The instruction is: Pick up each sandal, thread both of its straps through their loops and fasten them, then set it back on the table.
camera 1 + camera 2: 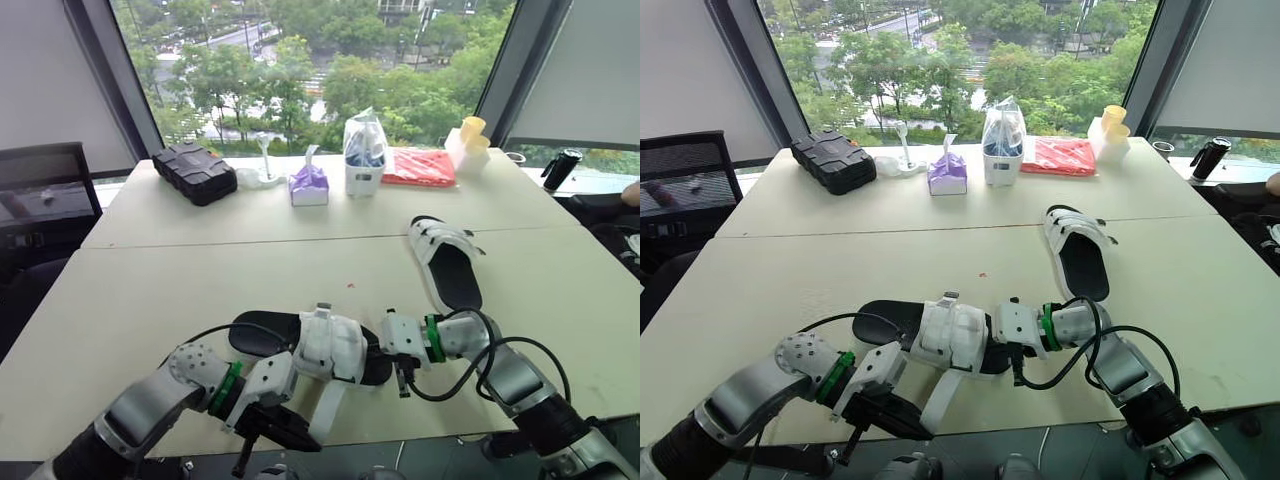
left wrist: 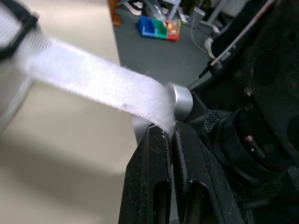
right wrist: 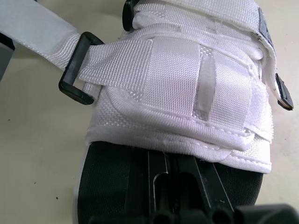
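The near sandal (image 1: 325, 345) sits at the near edge of the counter (image 1: 150, 280), about midway along it. Its black heel points toward the left side and its white upper faces the right arm. The left gripper (image 2: 169, 133) hangs just past the near edge, its fingers (image 2: 156, 154) clenched on the tip of a long white strap (image 2: 93, 79). The strap runs taut from the sandal's upper down to them. In the right wrist view this strap passes through a black rectangular loop (image 3: 74, 70) at the side of the upper. A second band lies flat across the upper beside it.

The right gripper (image 1: 403, 372) is at the sandal's toe end. Its fingers (image 3: 159, 182) are drawn together against the black sole just under the white upper and look to be pinching it.

The far sandal (image 1: 447, 262) lies sole-down toward the right side of the counter, apart from both arms. Its black footbed is open to view and its white straps sit at the end farther from the robot.

Along the far edge stand a black case (image 1: 195, 172), a purple tissue pack (image 1: 309, 185), a white container with a clear bag (image 1: 365, 155), a red packet (image 1: 418, 167) and a stack of yellow cups (image 1: 470, 140) — all well apart from the sandals.
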You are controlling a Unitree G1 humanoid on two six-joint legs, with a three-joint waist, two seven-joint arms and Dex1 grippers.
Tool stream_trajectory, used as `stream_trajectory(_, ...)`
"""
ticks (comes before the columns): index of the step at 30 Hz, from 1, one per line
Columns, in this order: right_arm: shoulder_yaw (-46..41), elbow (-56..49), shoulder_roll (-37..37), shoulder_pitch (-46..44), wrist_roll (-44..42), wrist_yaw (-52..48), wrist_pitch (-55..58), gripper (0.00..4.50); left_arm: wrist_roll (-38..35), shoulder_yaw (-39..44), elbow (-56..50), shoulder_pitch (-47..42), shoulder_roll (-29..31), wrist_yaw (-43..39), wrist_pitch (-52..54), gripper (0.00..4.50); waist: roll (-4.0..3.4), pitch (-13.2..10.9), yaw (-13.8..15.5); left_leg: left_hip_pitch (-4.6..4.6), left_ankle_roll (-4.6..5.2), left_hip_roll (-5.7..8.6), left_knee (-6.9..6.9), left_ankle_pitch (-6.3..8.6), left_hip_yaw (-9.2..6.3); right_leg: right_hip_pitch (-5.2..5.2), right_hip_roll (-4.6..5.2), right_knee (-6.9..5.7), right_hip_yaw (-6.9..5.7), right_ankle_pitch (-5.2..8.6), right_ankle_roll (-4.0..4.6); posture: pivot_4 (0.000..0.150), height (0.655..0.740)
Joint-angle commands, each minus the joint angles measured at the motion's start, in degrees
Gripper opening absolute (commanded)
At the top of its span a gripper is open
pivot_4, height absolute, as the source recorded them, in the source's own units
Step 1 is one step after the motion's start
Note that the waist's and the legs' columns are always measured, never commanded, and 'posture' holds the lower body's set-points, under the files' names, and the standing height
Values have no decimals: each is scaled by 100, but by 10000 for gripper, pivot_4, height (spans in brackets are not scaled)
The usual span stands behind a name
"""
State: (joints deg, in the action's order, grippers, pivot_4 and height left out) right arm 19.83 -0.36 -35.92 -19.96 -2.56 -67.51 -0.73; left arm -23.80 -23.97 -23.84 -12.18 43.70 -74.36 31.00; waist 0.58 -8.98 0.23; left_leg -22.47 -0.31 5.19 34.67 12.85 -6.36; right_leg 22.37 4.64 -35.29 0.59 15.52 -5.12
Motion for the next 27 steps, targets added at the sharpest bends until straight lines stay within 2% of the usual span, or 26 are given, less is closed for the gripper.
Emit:
stream_trajectory(1,452,566,-28,218,309,-206,127,0,-272,116,-364,-85,137,-343,-89,663,0,0,1,0,0,-1,-3,0,0,2,-1,0,-1,0,0,1500,7400)
stream_trajectory(6,453,710,45,169,343,-191,18,0,-767,587,-249,-693,-12,-234,243,663,1,-1,-7,1,0,-5,3,0,-1,2,-7,-9,-3,0,1,1500,7400)
stream_trajectory(12,460,820,118,126,373,-172,-56,0,-779,729,392,-1292,-208,-308,192,663,3,-2,-48,4,0,-5,20,-1,-1,-5,-10,-17,-3,0,2,1500,7400)
stream_trajectory(22,424,859,98,119,385,-162,-120,0,-551,626,1824,-2095,-329,-1025,-97,663,4,-3,-82,4,1,-4,36,-1,-1,-6,-11,-29,-3,-1,0,1500,7400)
stream_trajectory(27,426,885,102,74,389,-154,-124,0,-868,732,2683,-2863,-810,-1381,430,663,15,-10,-80,3,1,-3,46,-2,-1,-6,-13,-42,-4,-1,0,1500,7400)
